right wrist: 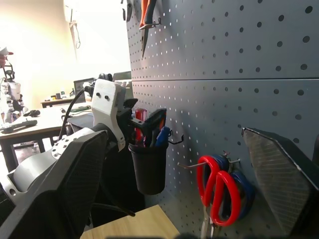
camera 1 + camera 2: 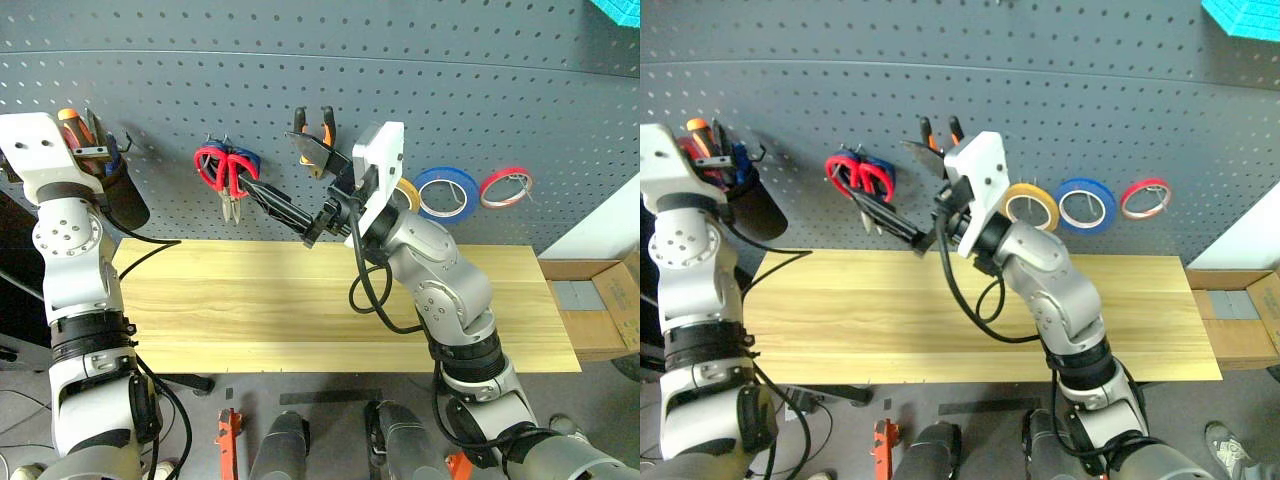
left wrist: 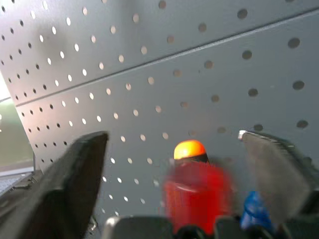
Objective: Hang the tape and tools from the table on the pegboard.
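Now at late stage, by the look of it. Yellow-tan tape (image 2: 1031,205) hung on pegboard (image 2: 1120,90), centre of frame, just left of blue tape ring (image 2: 1087,204) and red tape ring (image 2: 1145,198). Red-handled scissors (image 2: 222,170) hung left of centre, over blue-handled scissors (image 2: 248,164). Orange-and-black pliers (image 2: 314,140) hung at upper centre. Red-handled screwdriver (image 3: 198,191) standing in black cup holder (image 1: 147,167), far left of pegboard, beside orange-handled screwdriver (image 3: 190,150). Table (image 2: 280,310) bare of tools across lower half. Left gripper (image 3: 179,174) spread wide either side of red handle, gripping nothing. Right gripper (image 1: 179,184) spread, empty, near scissors. Judged: nothing left to hang.
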Robot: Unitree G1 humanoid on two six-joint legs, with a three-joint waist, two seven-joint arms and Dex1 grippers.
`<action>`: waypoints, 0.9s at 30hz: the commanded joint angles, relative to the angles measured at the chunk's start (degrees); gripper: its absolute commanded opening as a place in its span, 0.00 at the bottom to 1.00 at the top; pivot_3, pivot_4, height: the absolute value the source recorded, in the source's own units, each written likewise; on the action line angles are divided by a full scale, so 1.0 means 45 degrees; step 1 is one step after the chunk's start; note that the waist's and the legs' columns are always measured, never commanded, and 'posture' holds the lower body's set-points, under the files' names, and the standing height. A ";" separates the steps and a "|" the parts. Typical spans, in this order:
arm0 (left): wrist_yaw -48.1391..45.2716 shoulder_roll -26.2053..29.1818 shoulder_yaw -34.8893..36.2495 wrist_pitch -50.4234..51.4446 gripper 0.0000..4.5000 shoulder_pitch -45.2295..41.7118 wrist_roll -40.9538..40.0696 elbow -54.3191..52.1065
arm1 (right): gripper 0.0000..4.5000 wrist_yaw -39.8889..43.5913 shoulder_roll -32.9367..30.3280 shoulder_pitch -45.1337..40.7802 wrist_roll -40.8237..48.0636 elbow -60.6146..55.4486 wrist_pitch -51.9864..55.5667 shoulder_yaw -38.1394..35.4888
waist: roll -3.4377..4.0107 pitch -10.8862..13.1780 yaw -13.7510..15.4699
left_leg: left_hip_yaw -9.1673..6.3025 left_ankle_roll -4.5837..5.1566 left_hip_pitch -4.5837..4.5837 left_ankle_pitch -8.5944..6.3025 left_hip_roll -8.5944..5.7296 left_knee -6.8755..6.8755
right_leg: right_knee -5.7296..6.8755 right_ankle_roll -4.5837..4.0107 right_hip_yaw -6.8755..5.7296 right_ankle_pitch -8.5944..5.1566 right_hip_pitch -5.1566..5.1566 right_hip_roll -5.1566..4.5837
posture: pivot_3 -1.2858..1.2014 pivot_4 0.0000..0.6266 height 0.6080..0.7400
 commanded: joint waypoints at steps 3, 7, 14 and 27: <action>-0.0203 -0.0130 0.0312 0.0416 0.99 0.0293 -0.0629 -0.1311 | 1.00 -0.0019 -0.0184 0.0022 0.0045 -0.0614 0.0048 -0.0098 | 0.0000 0.0000 -0.0007 | 0.0000 0.0000 0.0000 0.0000 0.0001 0.0000 | -0.0001 0.0000 0.0003 0.0000 0.0000 -0.0001 | 0.53 0.39 1.00; -0.0792 -0.0396 0.0539 0.1558 0.99 0.1120 -0.1666 -0.3447 | 1.00 0.0147 -0.1113 0.0538 0.0361 -0.1680 0.0736 -0.0355 | 0.0001 0.0002 -0.0017 | -0.0013 0.0001 -0.0003 -0.0001 0.0004 -0.0001 | -0.0008 0.0000 0.0010 0.0000 0.0000 -0.0011 | 0.53 0.39 1.00; -0.0621 -0.0750 0.1422 0.4931 0.99 0.3297 -0.3223 -0.8666 | 1.00 -0.0266 -0.3262 0.2047 0.1821 -0.4416 0.3133 -0.1731 | 0.0003 0.0009 -0.0015 | -0.0039 0.0004 -0.0004 -0.0003 0.0021 -0.0003 | -0.0014 0.0000 0.0018 -0.0001 0.0006 -0.0066 | 0.54 0.40 1.00; 0.0955 -0.4358 0.0244 0.8436 0.99 0.8169 -0.3870 -1.4974 | 1.00 -0.1701 -0.4920 0.5855 0.1697 -0.6426 0.3936 -0.3116 | 0.0015 0.0021 0.0030 | 0.0010 0.0010 0.0209 -0.0005 0.0011 -0.0014 | -0.0030 0.0041 0.0028 -0.0058 0.0213 0.0019 | 0.53 0.39 1.00</action>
